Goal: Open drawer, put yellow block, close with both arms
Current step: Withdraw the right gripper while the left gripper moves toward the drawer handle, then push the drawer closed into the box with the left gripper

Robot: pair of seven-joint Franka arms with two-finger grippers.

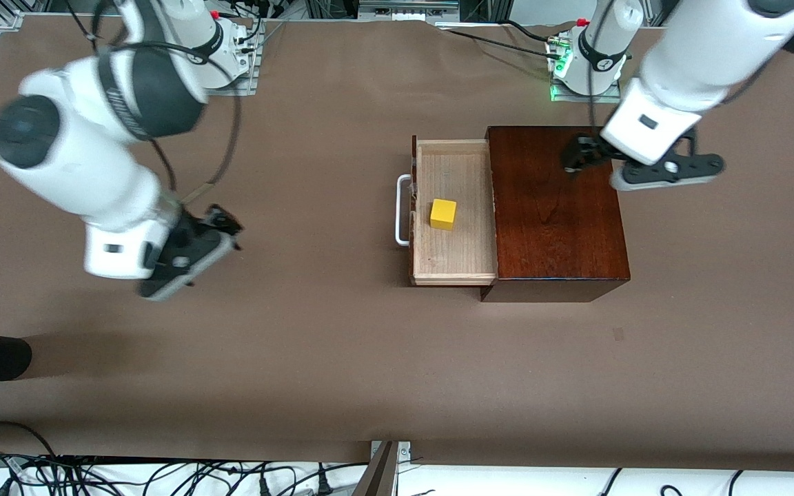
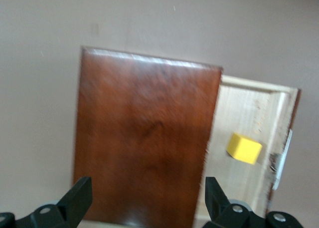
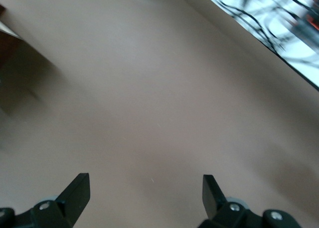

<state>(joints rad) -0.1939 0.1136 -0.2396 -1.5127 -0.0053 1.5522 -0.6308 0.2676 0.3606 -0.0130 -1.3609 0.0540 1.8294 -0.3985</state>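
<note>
pale wood drawer (image 1: 453, 269) pulled open, small yellow cube (image 1: 443, 213) inside — closing left; left gripper (image 1: 579, 157) over dark-wood box (image 1: 555, 213), right gripper (image 1: 221, 224) over brown table (image 1: 314, 344), both spread empty.

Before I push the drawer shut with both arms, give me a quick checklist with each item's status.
1. Yellow block lies inside the drawer: ok.
2. Block sits below the tray's walls: cannot tell.
3. Left gripper open, empty, over the box: ok.
4. Right gripper open, empty, over bare table: ok.
5. Handle free of obstructions: ok.
6. Either gripper lined up with the drawer front: not ok.
</note>
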